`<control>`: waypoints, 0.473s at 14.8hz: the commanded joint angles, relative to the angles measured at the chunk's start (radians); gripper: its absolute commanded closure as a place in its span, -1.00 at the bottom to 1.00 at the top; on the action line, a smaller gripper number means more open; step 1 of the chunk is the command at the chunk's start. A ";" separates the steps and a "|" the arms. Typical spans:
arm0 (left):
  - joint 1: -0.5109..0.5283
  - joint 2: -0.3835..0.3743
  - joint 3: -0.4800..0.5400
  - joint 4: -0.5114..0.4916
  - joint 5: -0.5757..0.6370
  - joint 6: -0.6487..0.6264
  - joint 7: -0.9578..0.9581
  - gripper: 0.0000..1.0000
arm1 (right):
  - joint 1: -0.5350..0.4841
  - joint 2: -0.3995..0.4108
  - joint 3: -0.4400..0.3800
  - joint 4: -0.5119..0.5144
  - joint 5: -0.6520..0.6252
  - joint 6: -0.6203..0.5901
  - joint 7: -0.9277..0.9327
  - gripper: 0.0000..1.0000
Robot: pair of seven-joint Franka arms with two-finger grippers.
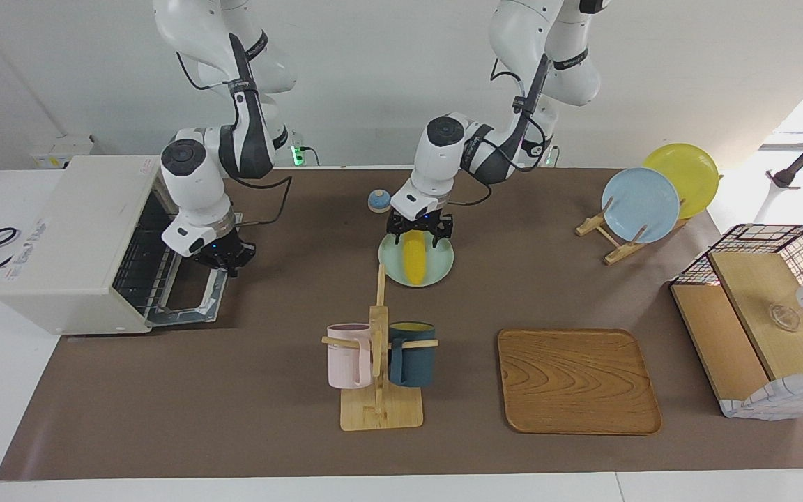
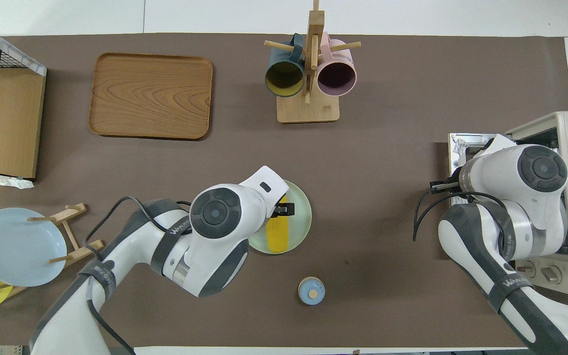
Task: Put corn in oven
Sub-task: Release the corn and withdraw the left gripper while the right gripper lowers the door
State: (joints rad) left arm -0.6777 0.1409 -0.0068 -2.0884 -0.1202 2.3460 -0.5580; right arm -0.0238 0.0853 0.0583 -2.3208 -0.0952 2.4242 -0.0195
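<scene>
The corn (image 1: 414,261) lies on a pale green plate (image 1: 443,259) at the table's middle, near the robots; it also shows in the overhead view (image 2: 278,234). My left gripper (image 1: 419,230) is low over the corn's end farther from the robots, open, with a finger on each side of it. The off-white oven (image 1: 67,230) stands at the right arm's end of the table. Its glass door (image 1: 189,307) is dropped flat open and the wire rack (image 1: 143,258) shows inside. My right gripper (image 1: 222,259) is at the door's outer edge.
A wooden mug rack (image 1: 379,348) with a pink and a dark blue mug stands farther from the robots than the plate. Beside it lies a wooden tray (image 1: 578,380). A small blue knobbed lid (image 1: 378,201), a plate stand (image 1: 642,202) and a wire-and-wood shelf (image 1: 764,314) are also here.
</scene>
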 commanded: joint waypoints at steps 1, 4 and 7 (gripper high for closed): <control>0.133 -0.021 -0.004 0.141 -0.003 -0.195 0.126 -1.00 | -0.013 -0.003 -0.012 -0.031 -0.031 0.003 0.051 1.00; 0.239 -0.020 -0.004 0.235 -0.003 -0.310 0.222 -1.00 | 0.045 -0.003 -0.008 -0.022 -0.018 -0.007 0.130 1.00; 0.358 -0.030 -0.004 0.316 -0.003 -0.421 0.379 -1.00 | 0.125 0.008 -0.008 0.018 0.026 -0.020 0.231 0.93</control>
State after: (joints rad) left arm -0.3915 0.1122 0.0003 -1.8331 -0.1201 2.0088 -0.2771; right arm 0.0508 0.1031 0.0552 -2.3233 -0.0950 2.4284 0.1407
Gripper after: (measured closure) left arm 0.000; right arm 0.991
